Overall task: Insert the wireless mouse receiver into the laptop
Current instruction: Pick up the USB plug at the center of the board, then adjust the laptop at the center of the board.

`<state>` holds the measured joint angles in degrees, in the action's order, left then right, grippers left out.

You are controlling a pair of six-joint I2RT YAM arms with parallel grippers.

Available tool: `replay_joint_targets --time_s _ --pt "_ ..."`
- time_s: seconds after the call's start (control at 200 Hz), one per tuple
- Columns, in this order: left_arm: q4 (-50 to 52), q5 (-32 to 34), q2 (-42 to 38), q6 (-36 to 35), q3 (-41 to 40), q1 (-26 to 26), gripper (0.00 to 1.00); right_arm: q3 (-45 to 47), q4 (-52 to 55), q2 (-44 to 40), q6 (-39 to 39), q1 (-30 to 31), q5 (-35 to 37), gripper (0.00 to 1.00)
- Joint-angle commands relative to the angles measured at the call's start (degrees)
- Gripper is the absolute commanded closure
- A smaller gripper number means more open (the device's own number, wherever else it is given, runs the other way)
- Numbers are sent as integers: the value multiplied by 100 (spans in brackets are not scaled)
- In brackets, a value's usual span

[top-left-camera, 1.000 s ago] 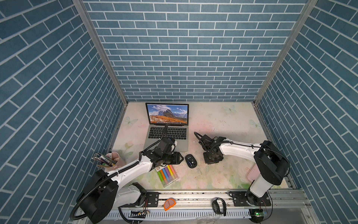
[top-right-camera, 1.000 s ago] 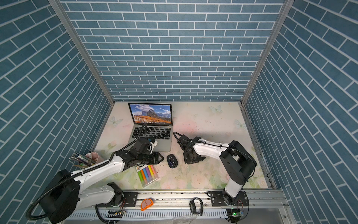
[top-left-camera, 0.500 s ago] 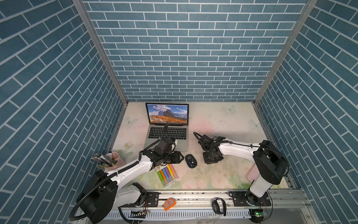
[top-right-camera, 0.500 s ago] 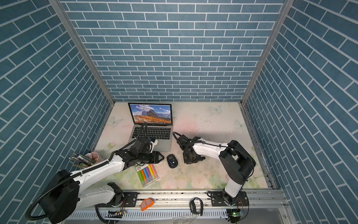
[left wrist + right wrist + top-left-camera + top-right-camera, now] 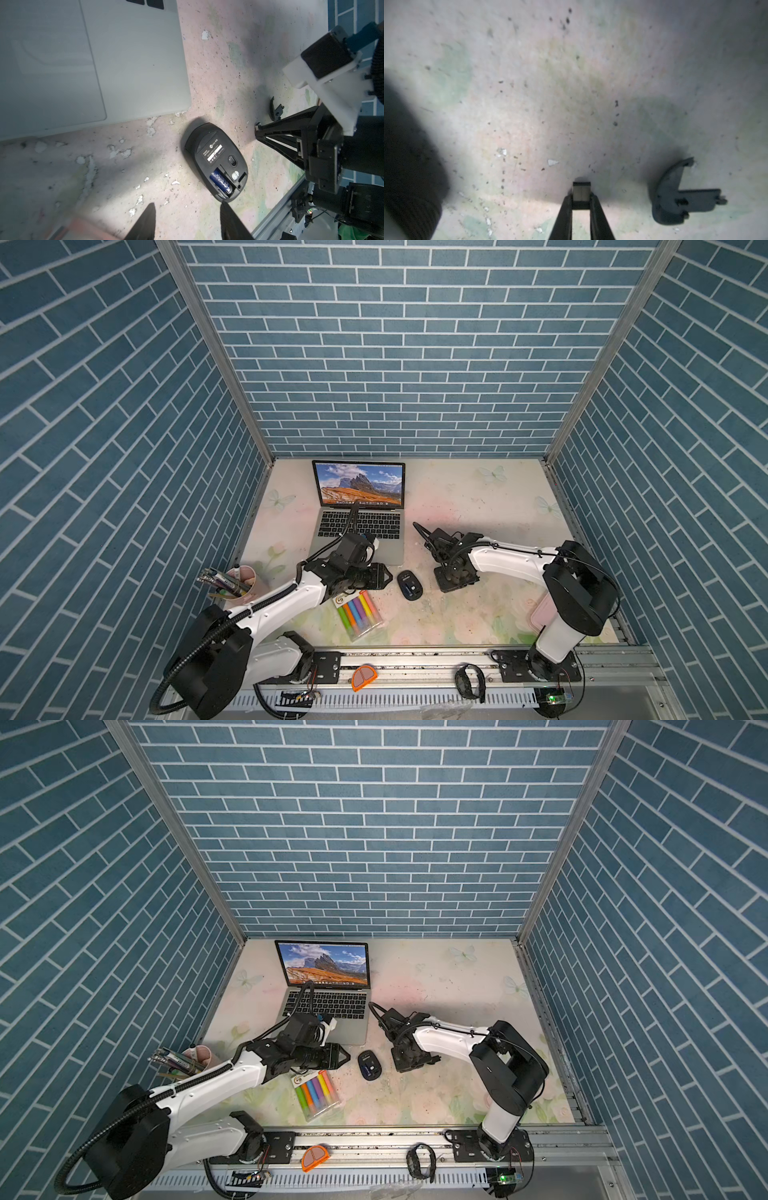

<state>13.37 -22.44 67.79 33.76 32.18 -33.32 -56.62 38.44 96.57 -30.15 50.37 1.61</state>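
In the right wrist view the right gripper (image 5: 581, 197) has its fingers (image 5: 564, 216) pinched narrow around the wireless mouse receiver (image 5: 581, 189); whether it touches the counter (image 5: 529, 83) is unclear, and the curved cover piece (image 5: 675, 204) lies nearby. In both top views the receiver is hidden beneath that gripper, right of centre, beside the upturned mouse (image 5: 409, 585) and below-right of the laptop (image 5: 384, 524). In the left wrist view the left gripper (image 5: 188, 206) shows only cut-off fingertips (image 5: 148, 218), moderately apart, holding nothing.
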Motion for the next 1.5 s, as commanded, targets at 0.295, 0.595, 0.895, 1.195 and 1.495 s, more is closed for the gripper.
replay_joint_targets --time_s 0.295,0.595,0.895,1.195,1.495 --pt "1250 -837 -245 -1033 518 1900 46 -216 -158 -491 2413 24 133 86" --pt "1608 -807 844 -1677 1630 3265 44 -483 -511 -374 3787 -104 235 83" --pt "992 -133 2110 -1484 2509 3807 44 -994 -719 187 4066 -473 -39 83" --pt "801 1068 3101 -650 3274 4152 54 -1045 -1467 372 4323 -641 -33 83" --pt "585 847 4115 -135 4065 4281 57 -1326 -1795 754 4698 -794 -204 83"
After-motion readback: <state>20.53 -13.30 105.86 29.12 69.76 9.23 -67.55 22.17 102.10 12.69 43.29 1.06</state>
